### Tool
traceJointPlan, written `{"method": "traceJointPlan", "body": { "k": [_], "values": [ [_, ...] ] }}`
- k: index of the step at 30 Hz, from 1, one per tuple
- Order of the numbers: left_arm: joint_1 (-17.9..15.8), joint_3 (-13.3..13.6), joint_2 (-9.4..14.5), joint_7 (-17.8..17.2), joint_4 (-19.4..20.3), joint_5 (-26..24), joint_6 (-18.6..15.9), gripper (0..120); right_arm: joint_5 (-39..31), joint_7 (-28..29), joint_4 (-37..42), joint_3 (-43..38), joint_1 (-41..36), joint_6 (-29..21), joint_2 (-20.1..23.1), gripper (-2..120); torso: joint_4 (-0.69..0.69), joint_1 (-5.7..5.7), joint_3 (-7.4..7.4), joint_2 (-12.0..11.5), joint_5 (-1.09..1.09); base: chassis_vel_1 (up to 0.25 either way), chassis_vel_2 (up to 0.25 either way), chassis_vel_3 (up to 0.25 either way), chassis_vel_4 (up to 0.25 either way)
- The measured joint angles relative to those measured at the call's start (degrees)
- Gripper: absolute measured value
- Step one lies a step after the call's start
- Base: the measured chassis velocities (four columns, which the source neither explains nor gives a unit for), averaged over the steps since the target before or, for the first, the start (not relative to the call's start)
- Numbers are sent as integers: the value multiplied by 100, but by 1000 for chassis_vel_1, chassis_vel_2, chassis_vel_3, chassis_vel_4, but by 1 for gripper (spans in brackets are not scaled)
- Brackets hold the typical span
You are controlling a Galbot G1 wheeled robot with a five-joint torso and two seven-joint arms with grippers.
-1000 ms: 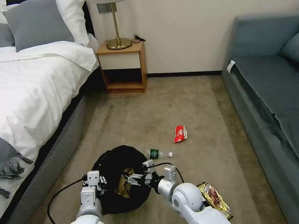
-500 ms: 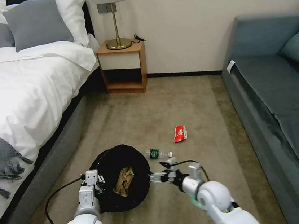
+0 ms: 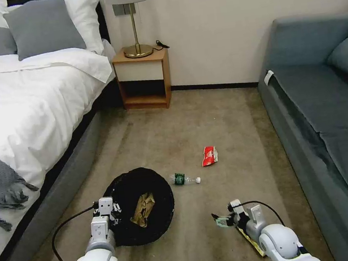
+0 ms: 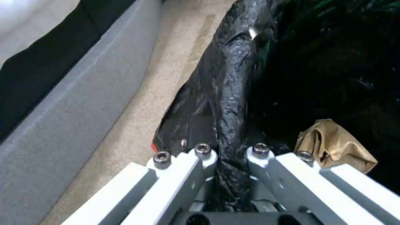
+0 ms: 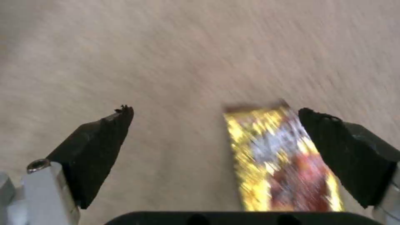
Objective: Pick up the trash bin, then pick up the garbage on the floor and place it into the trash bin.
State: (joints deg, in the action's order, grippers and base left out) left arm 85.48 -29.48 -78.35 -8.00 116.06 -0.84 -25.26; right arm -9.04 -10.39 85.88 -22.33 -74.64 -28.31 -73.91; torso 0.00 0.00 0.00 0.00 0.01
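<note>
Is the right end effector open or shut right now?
Open: the right end effector has its fingers spread wide above the yellow wrapper on the carpet.

Glossy crinkled plastic bin liner (image 4: 225, 93); shiny foil wrapper (image 5: 279, 162); matt carpet (image 3: 207, 122).

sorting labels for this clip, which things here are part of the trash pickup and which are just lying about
Part of the job:
- round bin lined with a crinkly black bag, its rim clamped by the left gripper
- tan crumpled wrapper inside it
- yellow printed snack wrapper under the open right gripper
- clear green-label bottle
- red-and-white packet

Just there:
- white bed
- wooden nightstand
- brass lamp
- grey-blue sofa
</note>
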Motion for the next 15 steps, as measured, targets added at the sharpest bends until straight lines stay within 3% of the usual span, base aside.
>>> {"method": "traceJointPlan", "body": {
  "k": [15],
  "values": [
    [-88, 124, 35, 0, -87, -2, -24, 2, 108, 23, -616, -473, 51, -12, -14, 100, 0, 0, 0, 0, -1, 0, 0, 0, 0]
  ]
}}
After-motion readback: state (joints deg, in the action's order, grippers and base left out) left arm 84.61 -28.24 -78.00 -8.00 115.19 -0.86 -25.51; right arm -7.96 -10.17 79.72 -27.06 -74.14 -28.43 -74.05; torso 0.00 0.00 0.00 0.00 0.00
